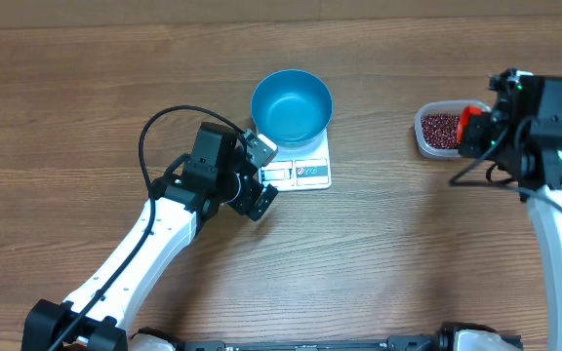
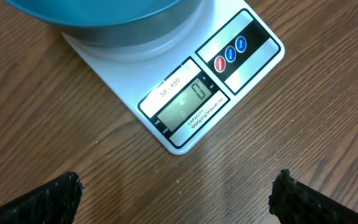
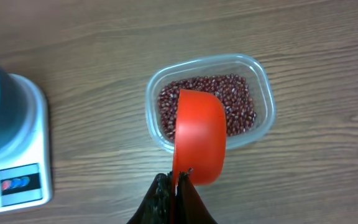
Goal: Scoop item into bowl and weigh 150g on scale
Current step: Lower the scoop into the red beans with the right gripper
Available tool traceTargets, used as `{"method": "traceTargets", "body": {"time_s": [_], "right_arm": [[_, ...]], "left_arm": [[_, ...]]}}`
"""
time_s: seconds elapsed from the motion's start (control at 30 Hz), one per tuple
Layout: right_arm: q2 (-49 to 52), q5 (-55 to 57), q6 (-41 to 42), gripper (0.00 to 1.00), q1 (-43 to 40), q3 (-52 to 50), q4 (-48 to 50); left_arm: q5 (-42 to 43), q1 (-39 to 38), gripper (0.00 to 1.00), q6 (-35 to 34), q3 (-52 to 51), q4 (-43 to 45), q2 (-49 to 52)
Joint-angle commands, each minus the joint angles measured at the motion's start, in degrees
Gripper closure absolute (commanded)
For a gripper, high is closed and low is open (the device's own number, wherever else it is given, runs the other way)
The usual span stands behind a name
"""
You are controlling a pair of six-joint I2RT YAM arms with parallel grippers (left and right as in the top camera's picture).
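Poised for a first helping, with right fingers (image 3: pixel 174 198) clenched on a red scoop (image 3: pixel 199 137) over beans (image 3: pixel 238 102) at 3 o'clock from the empty bowl (image 1: pixel 292 107) on the scale (image 1: pixel 310 172), left fingers (image 2: pixel 51 199) splayed; next, probably a level dip.

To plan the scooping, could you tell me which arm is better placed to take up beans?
Right: the right gripper is shut on the red scoop over the beans in the clear tub; the left gripper hangs open, empty, by the scale.

Left gripper (image 2: pixel 179 200) spread, right gripper (image 3: pixel 178 194) clamped.
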Motion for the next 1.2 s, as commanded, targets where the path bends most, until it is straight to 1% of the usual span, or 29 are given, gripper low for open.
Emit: {"method": "traceTargets", "body": {"time_s": [0.0,0.13,0.23,0.33,0.37,0.43,0.53,0.67,0.93,1.17], "right_arm": [[3.85,2.73,-2.89,0.96,-0.24,1.11,1.79],[7.56,3.21,-2.95,0.96,-0.72,1.11,3.72],[9.14,1.03,-2.89,0.96,-2.14,1.11,4.92],[9.44,-2.56,-2.75,0.96,-5.20,1.11,5.62],[9.46,-5.49,-2.82,0.96,-8.28,1.11,6.29],[9.53,-7.93,-3.28,0.96,-10.67,1.11,6.56],[9.73,-13.18,-6.73,0.96,-12.61,1.09,6.56],[10.60,-14.21,-8.81,0.96,-12.70,1.07,7.04],[14.47,-15.54,-9.22,0.96,-12.68,1.07,7.61],[15.17,-15.91,-10.29,0.96,-12.68,1.07,7.61]], "left_arm": [[0.63,-0.02,0.01,-0.35,-0.61,0.15,0.46],[0.63,-0.02,0.00,-0.35,-0.61,0.15,0.46],[0.63,-0.02,0.00,-0.35,-0.61,0.15,0.46],[0.63,-0.02,0.00,-0.35,-0.61,0.15,0.46],[0.63,-0.02,0.01,-0.35,-0.61,0.15,0.46],[0.63,-0.02,0.00,-0.35,-0.61,0.15,0.46],[0.63,-0.02,0.01,-0.35,-0.61,0.15,0.46],[0.66,-0.02,0.01,-0.35,-0.61,0.15,0.46],[0.66,-0.02,0.00,-0.35,-0.61,0.15,0.46],[0.63,-0.02,0.01,-0.35,-0.61,0.15,0.46]]}}
